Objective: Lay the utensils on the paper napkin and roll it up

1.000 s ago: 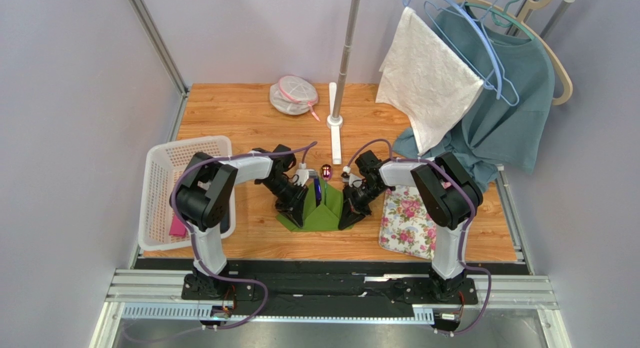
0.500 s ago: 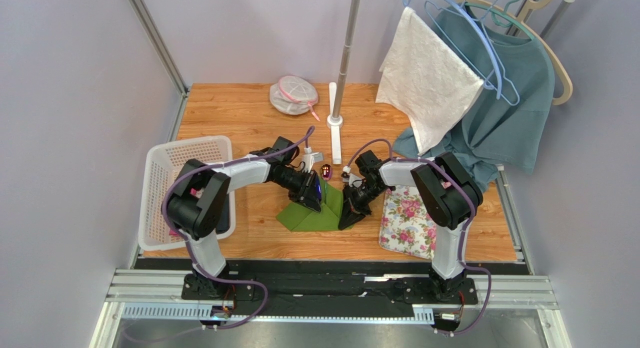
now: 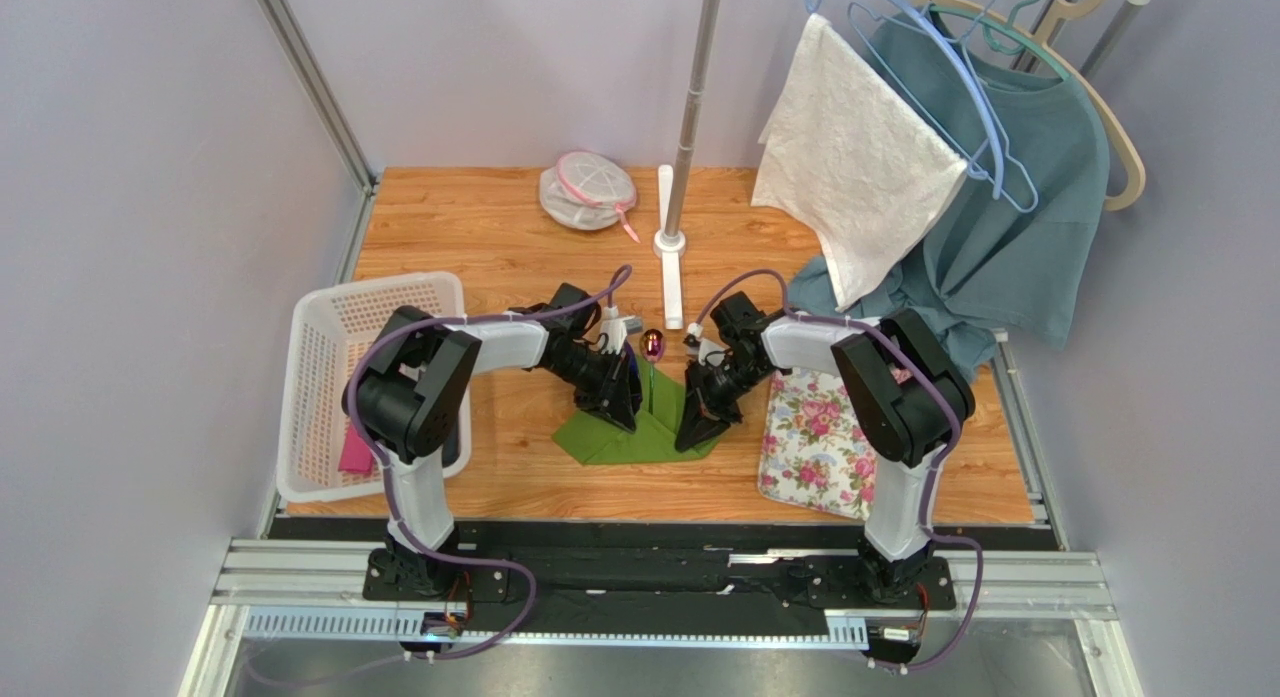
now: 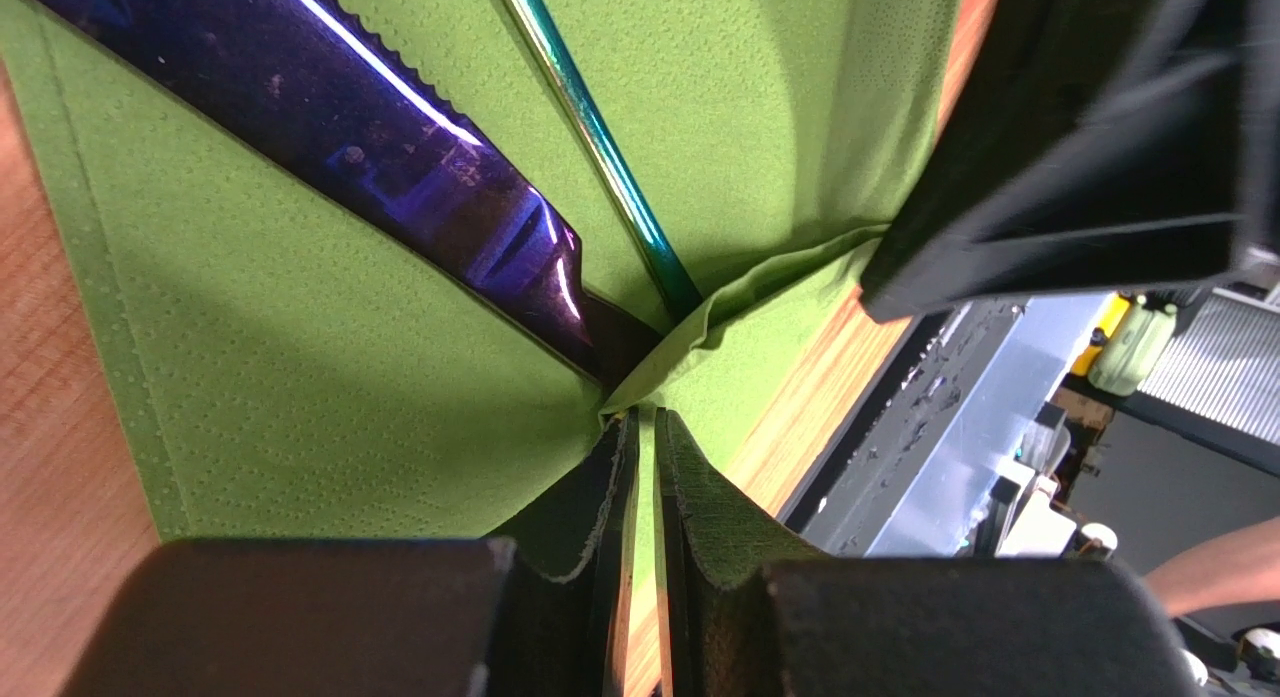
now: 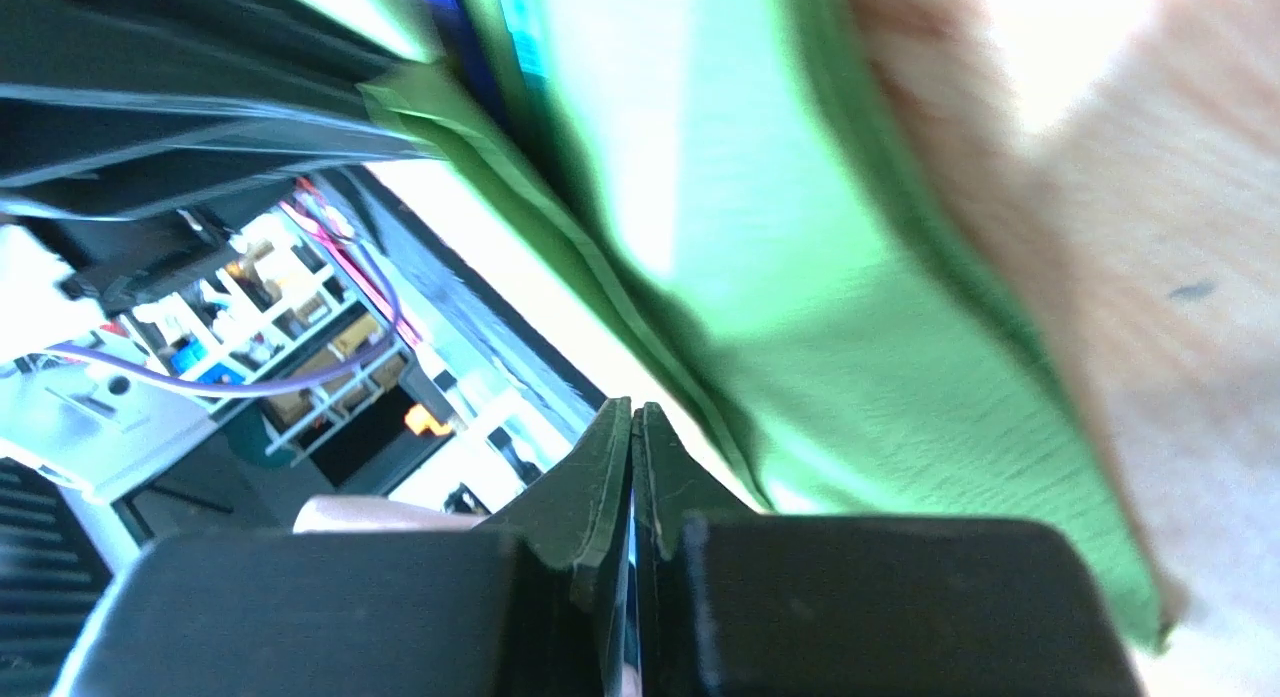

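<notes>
**A:** From above, where does everything sit?

**B:** The napkin (image 3: 601, 435) lies on the table (image 3: 496, 247) between my arms, just beside the flowered mat (image 3: 819, 442). The utensils (image 3: 652, 343) lie along its middle, and the reddish head pokes past the far edge. My left gripper (image 3: 622, 412) and right gripper (image 3: 691, 430) come in from opposite sides, so each can lift a flap over the sticks.

**A:** And your left wrist camera?

**B:** My left jaws are clamped on a fold of the napkin (image 4: 301, 382), with the paper pinched thin between them. Just past the tips lie the blue-purple knife (image 4: 406, 157) and a slim teal handle (image 4: 601, 142), both on the paper. I judge that gripping at that fold lets me draw the sheet over them.

**A:** The right wrist?

**B:** It is blurred. My right jaws are together, with their tips at the napkin's (image 5: 842, 352) edge. I cannot tell whether any paper is caught between them. The sheet rises steeply there, doubled over above the wood.

**A:** What remains?

**B:** The utensils are placed, but the rolling looks barely begun. Paper this thin could tear or slip out.
</notes>
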`<state>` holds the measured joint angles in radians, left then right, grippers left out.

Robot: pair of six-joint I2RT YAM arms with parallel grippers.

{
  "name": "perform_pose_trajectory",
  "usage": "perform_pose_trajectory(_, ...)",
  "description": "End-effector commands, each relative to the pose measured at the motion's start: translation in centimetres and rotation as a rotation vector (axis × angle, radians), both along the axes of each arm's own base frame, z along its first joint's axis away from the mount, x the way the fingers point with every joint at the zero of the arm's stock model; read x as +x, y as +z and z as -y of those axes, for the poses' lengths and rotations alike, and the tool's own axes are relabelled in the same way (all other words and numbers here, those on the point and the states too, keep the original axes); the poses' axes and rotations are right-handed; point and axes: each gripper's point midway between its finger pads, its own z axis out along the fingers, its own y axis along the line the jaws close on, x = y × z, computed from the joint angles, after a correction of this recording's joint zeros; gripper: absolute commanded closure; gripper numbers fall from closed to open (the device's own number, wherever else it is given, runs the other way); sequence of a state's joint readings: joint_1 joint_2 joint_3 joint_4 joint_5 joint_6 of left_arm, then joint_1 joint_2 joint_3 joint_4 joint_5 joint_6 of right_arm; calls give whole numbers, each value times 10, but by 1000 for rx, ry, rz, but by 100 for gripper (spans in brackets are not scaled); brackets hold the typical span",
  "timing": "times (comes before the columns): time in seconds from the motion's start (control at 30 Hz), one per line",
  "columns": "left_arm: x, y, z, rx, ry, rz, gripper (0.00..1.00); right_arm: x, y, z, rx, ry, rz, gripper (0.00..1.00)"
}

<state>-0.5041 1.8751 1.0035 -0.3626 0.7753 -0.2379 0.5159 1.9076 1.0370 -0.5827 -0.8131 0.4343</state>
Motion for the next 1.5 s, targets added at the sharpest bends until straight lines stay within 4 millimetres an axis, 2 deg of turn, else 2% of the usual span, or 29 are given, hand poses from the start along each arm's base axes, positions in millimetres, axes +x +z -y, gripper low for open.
perform_pose_trajectory(0.0,6,-2,0,13,3,21,84,27,35,-16,53,-49,109,94)
perform_pose_trajectory(0.17,9,-3,-1,22,8,26,84,38,30,-27,44,-55,132,95)
perform_pose_trajectory(0.43,14,5,0,17,22,39,83,40,4,-30,-15,-45,127,96)
perform_pose_trajectory(0.6,22,24,-1,-6,43,85,80,43,-9,-25,-65,-40,148,96)
perform_pose_trajectory(0.67,31,39,-5,-31,88,105,77,42,-13,-22,-88,-37,153,97)
perform_pose_trajectory(0.8,52,55,-18,12,180,172,71,40,-16,-20,-100,-35,148,97)
perform_pose_trajectory(0.9,68,63,-27,85,251,233,60,40,-17,-20,-101,-39,145,97)
perform_pose_trajectory(0.93,77,59,-36,153,300,266,59,39,-17,-20,-102,-37,144,97)
perform_pose_trajectory(1.0,84,59,-44,230,339,287,46,40,-18,-19,-105,-42,139,97)
perform_pose_trajectory(1.03,92,55,-53,314,373,325,43,38,-19,-19,-107,-39,137,97)
perform_pose_trajectory(1.23,104,44,-64,533,395,378,42,36,-21,-17,-113,-41,129,98)
perform_pose_trajectory(1.47,115,28,-60,644,395,401,43,35,-21,-16,-114,-42,127,98)
